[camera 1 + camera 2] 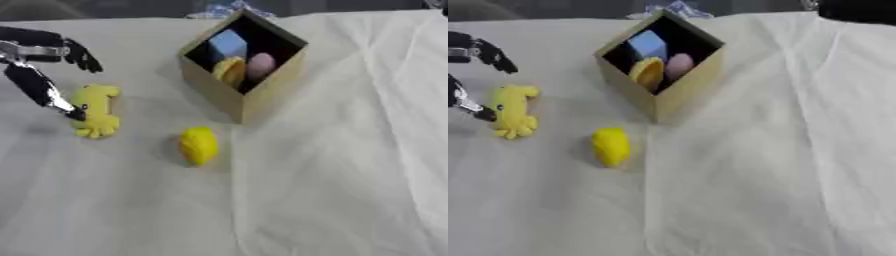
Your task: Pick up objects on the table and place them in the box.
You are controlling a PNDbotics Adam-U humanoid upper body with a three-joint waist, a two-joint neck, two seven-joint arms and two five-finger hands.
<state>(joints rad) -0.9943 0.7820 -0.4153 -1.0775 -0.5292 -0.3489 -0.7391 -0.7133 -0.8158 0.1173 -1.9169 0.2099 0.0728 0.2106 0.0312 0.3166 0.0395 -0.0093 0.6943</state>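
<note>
A yellow plush toy [96, 111] lies far left; a yellow rounded object [199, 144] sits mid-table, near the open cardboard box [262, 95] holding blue, yellow and pink items.

Left hand [470, 82] open by yellow toy [512, 112] — yellow lump [611, 145] nearby, box [680, 92] w/ 3 things inside.

white-clothed table [350, 175]: box [262, 97], two yellow toys [199, 145]
</note>
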